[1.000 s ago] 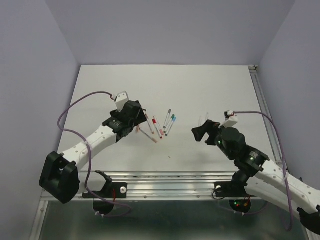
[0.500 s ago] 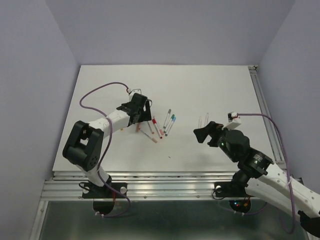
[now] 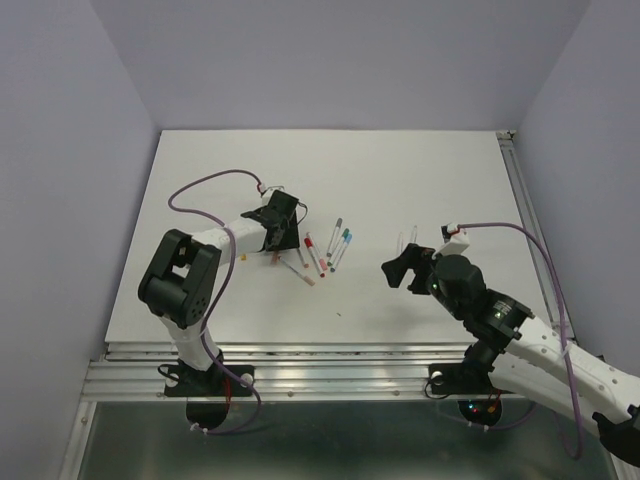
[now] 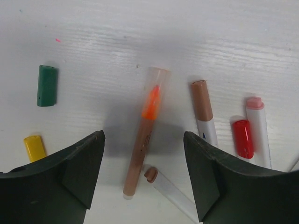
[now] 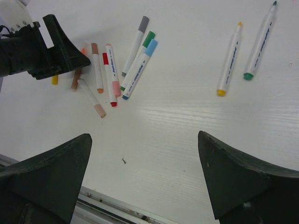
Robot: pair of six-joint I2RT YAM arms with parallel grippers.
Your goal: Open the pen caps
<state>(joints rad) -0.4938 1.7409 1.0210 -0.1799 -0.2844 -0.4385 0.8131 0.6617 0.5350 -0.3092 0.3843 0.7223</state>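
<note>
Lying centred within left end effector (image 4: 143, 139), orange pen (image 4: 139, 156)

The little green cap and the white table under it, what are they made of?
The green cap looks like plastic: it is one solid colour and smooth, with a dull sheen and moulded edges. The table looks like a white painted or laminated board. Faint streaks run across it like wood grain, so I can't tell which.

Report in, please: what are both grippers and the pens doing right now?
Left gripper open, straddling orange-tipped pen, clear cap on. Right gripper open, empty. Green cap, yellow cap lie loose. Nothing blocking.
</note>
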